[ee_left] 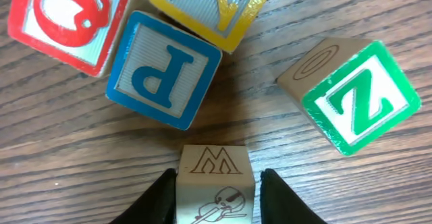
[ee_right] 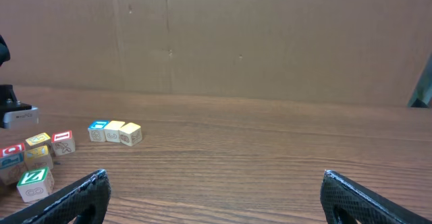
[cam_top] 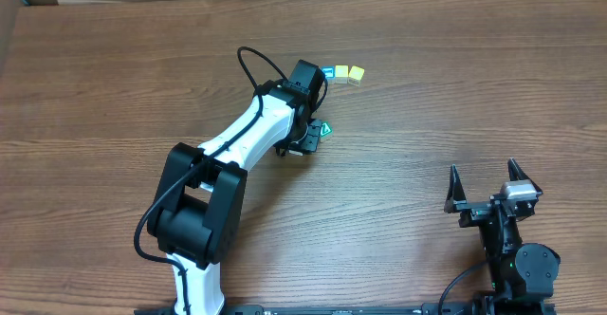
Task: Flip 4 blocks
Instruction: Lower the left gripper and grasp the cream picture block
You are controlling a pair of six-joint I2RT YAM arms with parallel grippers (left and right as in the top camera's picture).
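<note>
The left jaws grip the pale cream block [ee_left: 214,183] at the wrist view's bottom edge, its lower part cut off. Above it sit the blue P block [ee_left: 162,69], the green Z block [ee_left: 354,96] and the yellow block [ee_left: 212,5], clipped at top. Overhead, the left arm [cam_top: 256,125] hides most of them; the right jaws stand open at lower right.

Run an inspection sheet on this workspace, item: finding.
surface: wooden table, plain grain.
job's things: green Z cube, blue P cube, yellow cube and pale M cube, clustered.
clutter: red Q cube beside the blue one; row of three cubes apart.
grippers: left tool closed on the pale M cube; right tool open, empty.
cables: black cable looped over the left arm.
surroundings: cardboard wall behind the table.
</note>
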